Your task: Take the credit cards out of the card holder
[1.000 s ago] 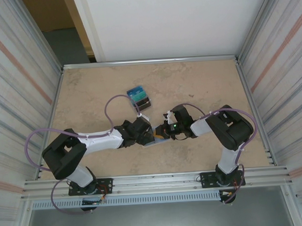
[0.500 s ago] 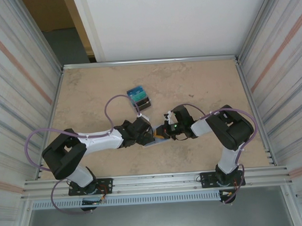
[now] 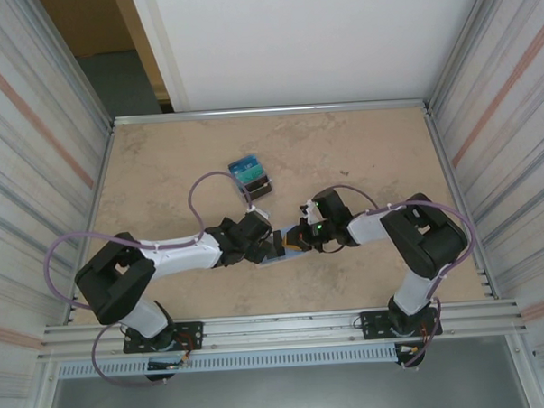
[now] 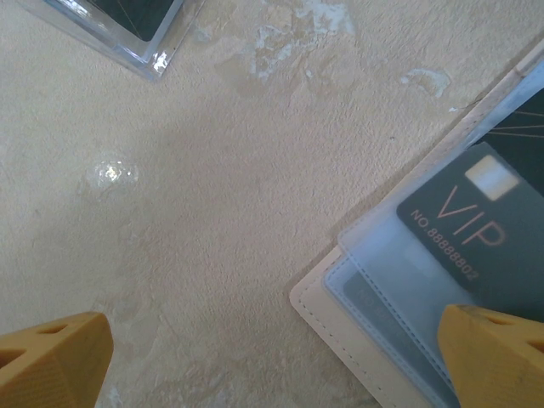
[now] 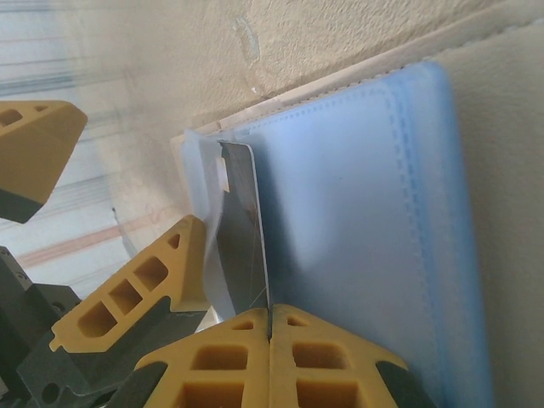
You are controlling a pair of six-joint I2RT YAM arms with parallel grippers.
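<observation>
Card (image 5: 244,225) seemingly pinched by clenched right fingers (image 5: 280,330), left fingers (image 3: 272,244) spread over holder (image 4: 333,321)

In the view from my left wrist I can read one dark credit card (image 4: 489,246), which sits partly under the clear pocket of the card holder (image 4: 319,310). On it stand the large letters "VIP" and, under them in smaller print, "NO.88888802".

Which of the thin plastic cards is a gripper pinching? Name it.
The dark card sticking out of the flat beige wallet: the right gripper is shut on its edge. The other cards lie apart in a blue, teal and dark pile.
</observation>
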